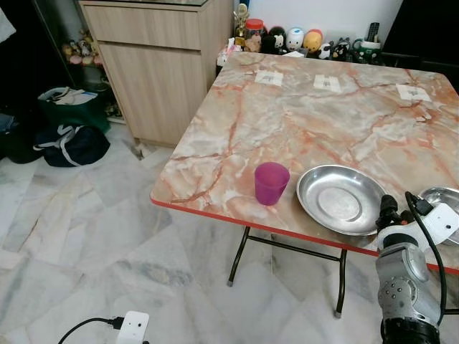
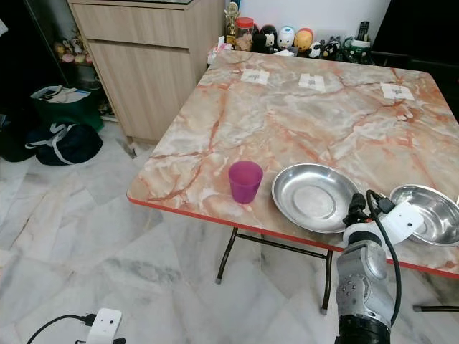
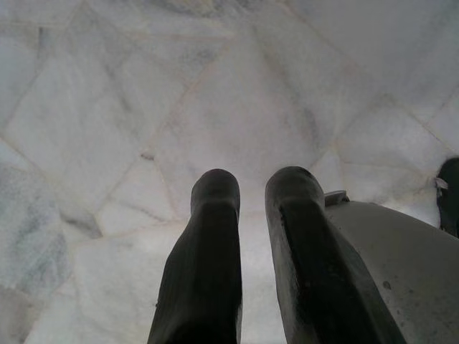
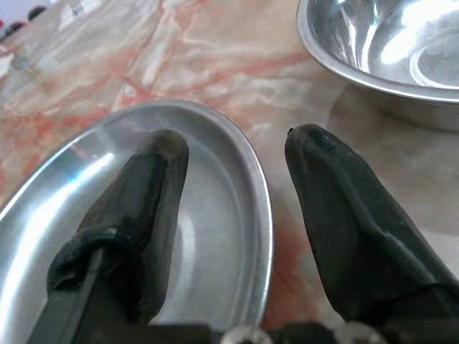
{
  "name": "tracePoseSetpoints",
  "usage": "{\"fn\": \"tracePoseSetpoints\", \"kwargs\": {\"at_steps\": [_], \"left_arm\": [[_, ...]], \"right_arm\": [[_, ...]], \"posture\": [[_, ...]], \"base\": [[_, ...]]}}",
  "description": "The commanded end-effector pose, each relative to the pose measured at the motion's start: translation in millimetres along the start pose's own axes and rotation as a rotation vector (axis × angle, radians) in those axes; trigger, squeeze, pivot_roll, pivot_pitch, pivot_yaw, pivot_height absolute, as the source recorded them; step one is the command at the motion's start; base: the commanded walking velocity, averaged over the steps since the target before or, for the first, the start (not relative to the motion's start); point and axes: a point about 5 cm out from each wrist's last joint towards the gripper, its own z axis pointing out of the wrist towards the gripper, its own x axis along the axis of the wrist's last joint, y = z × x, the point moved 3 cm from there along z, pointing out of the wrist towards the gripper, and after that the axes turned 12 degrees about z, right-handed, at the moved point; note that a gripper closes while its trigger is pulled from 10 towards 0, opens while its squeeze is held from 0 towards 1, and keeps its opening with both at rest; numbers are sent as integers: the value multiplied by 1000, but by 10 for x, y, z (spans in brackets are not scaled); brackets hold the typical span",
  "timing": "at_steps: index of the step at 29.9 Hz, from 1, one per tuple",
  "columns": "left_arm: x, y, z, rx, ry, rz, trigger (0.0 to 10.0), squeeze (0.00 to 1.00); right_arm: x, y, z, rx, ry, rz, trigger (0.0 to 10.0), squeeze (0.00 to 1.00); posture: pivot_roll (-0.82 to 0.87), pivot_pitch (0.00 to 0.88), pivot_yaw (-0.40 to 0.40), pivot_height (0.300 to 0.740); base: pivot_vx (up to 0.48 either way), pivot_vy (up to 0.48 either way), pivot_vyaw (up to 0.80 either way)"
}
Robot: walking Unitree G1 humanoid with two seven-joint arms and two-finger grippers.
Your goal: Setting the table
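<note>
Marble-patterned table [image 1: 308, 122] with a red edge, standing on a pale marble floor [image 1: 86, 236]. Near the table's front edge: a purple cup [image 1: 271, 183], upright, and just to its right a shallow steel plate [image 1: 340, 199], close beside the cup but apart from it. A second steel bowl [image 2: 424, 213] sits further right, near the first plate, not touching it. The right gripper [image 4: 237, 179] is at the front edge of the table, its fingers spread, one finger [image 4: 136, 208] over the inside of the plate and the other outside, with the plate's rim between them; whether either finger touches the rim cannot be told. Nothing is gripped. The right arm [image 1: 409, 287] rises from below the table edge. The left gripper [image 3: 251, 208] hangs over the floor, fingers parted by a narrow gap and empty. Three paper napkins [image 1: 327, 83] lie along the far side of the table. Small figurines and jars [image 1: 287, 37] are lined up past the far edge. Wooden cabinet [image 1: 154, 68] at left, dark bags [image 1: 68, 140] on the floor beside it. White wrist camera mount of the left arm above the floor, near.
</note>
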Motion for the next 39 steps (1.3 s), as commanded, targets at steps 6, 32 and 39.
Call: {"fn": "tracePoseSetpoints", "kwargs": {"at_steps": [6,32,39], "left_arm": [[-67,-3,-13,-13,-19,30,10000,0],[-73,-3,-15,-15,-19,41,10000,0],[-73,-2,-15,-16,-19,44,10000,0]], "right_arm": [[-124,96,20,-30,-85,-16,10000,0],[-275,126,34,-35,-172,-14,1961,0],[-267,120,35,-35,-161,-8,0,0]], "posture": [[-31,79,-14,740],[-25,81,-10,740],[-24,82,-11,740]], "base": [[0,0,0],[0,0,0],[0,0,0]]}}
